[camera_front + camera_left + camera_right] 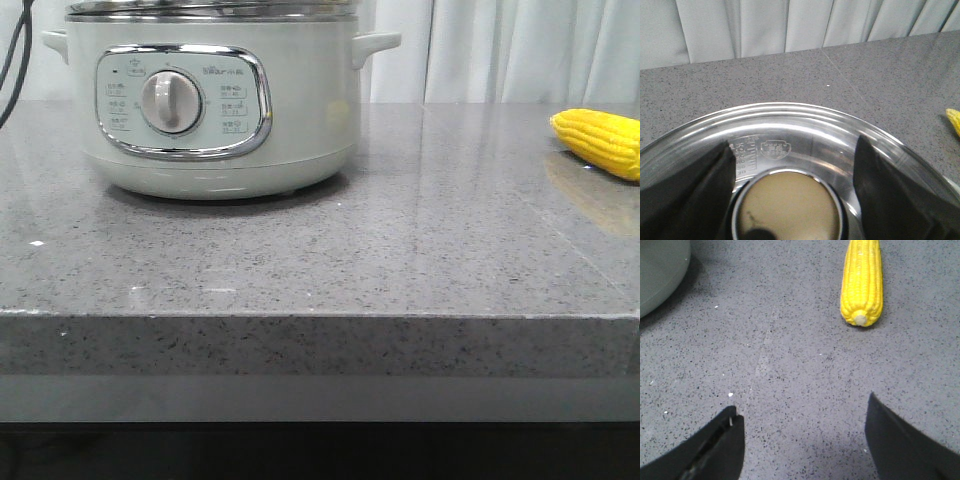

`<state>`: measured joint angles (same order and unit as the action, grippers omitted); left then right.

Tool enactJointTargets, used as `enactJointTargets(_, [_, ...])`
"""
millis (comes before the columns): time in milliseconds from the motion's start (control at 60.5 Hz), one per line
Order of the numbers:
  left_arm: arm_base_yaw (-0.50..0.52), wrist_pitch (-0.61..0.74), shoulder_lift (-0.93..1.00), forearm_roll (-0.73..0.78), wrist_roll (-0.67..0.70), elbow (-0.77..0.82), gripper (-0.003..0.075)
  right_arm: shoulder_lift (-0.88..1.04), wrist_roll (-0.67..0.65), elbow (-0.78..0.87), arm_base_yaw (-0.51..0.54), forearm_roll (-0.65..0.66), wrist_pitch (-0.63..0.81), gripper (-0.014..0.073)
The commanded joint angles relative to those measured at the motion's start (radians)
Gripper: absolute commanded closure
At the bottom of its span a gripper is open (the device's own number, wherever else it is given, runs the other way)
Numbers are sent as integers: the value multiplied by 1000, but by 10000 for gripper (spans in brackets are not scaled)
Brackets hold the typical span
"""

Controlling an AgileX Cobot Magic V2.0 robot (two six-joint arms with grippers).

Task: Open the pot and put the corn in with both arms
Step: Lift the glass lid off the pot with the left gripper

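Note:
The pale mint-white pot (pixel 210 100) stands at the back left of the table with its glass lid (pixel 210 8) on. In the left wrist view, my left gripper (pixel 795 141) is open, with its fingers on either side of the lid's round tan knob (pixel 790 207), just above the glass lid (pixel 790 125). The yellow corn (pixel 600 140) lies at the table's right edge. My right gripper (pixel 802 403) is open and empty above bare table, with the corn (pixel 862 280) lying lengthwise ahead of it, a little off centre. Neither gripper shows in the front view.
The grey speckled stone table (pixel 400 250) has its front edge close to the camera. A pale curtain (pixel 520 50) hangs behind. A dark cable (pixel 12 60) hangs at the far left. The pot's side (pixel 660 270) shows in the right wrist view.

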<state>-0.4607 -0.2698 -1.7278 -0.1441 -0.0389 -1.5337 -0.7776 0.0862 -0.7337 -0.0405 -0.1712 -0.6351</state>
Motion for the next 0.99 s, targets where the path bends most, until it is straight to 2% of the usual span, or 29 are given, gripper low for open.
enactJointTargets(0, [1, 42, 34, -16, 3, -32, 312, 0, 9, -35, 7, 0, 59, 67])
enactJointTargets(182, [1, 39, 34, -16, 3, -32, 453, 0, 9, -35, 7, 0, 59, 67])
enactJointTargets(298, [1, 51, 41, -16, 3, -32, 500, 0, 9, -35, 7, 0, 59, 67])
enactJointTargets(711, [1, 42, 155, -16, 3, -127, 512, 0, 9, -35, 7, 0, 58, 67])
enactJointTargets(975, [1, -139, 311, 110, 2, -142, 513, 0, 9, -35, 7, 0, 58, 67])
